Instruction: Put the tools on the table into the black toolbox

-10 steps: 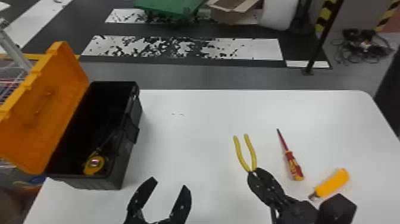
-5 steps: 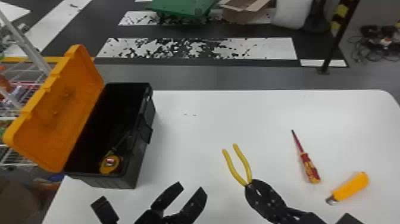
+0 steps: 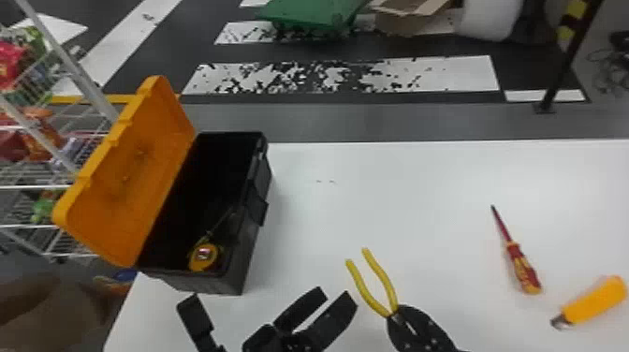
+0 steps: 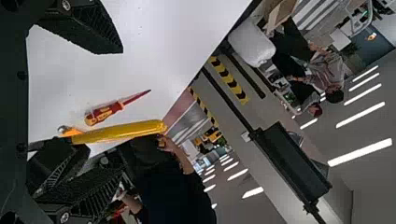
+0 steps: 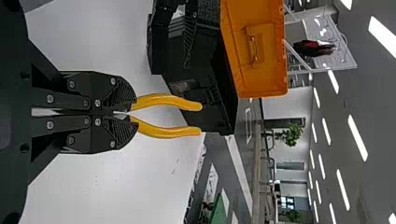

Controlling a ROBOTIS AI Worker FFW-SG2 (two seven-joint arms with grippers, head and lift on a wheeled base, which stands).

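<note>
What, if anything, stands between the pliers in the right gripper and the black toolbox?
The open left gripper seems partly in the way: the head view shows it between the pliers and the black toolbox, toward the near side. The orange lid is raised on the box's left, seemingly no obstacle.

yellow tape measure (image 3: pixel 203 259) inside the black toolbox (image 3: pixel 245 264), orange lid (image 3: pixel 131 182) open

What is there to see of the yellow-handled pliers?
The pliers have two smooth yellow handles, probably plastic-coated, bowing apart. A bit of grey metal shows where they meet; the right gripper is clamped on the head, hiding most of it. The handles point away from the robot, right of the toolbox, seemingly above the table.
</note>
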